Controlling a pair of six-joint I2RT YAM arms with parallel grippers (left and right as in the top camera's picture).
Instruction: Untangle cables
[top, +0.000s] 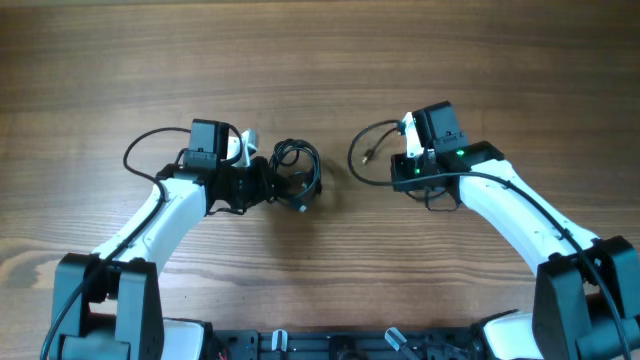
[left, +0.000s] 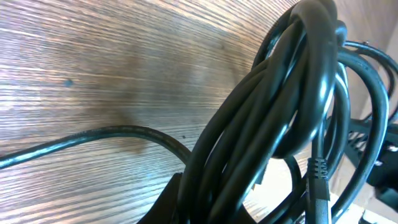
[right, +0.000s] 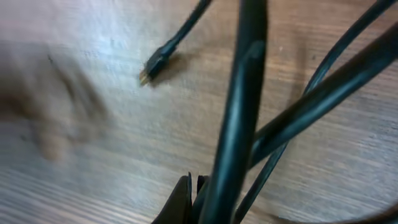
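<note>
The cables are in two parts, one held up above the wooden table (top: 320, 60). A coiled black bundle (top: 296, 172) hangs at the centre, and my left gripper (top: 266, 186) is shut on its left side. Up close the bundle's coils (left: 273, 106) fill the left wrist view, rising from my left gripper (left: 205, 208), with one dark finger (left: 177, 199) showing. A loose cable with a small plug (top: 368, 157) lies right of centre. My right gripper (top: 400, 172) is at that cable. In the right wrist view its jaws (right: 194, 194) are closed, with a strand (right: 239, 112) rising from them; the plug (right: 152, 64) lies beyond.
The left arm's own thicker wire (top: 135, 155) loops out to the left of its wrist. A single black cord (left: 93, 135) trails across the wood in the left wrist view. Both arm bases stand at the front edge.
</note>
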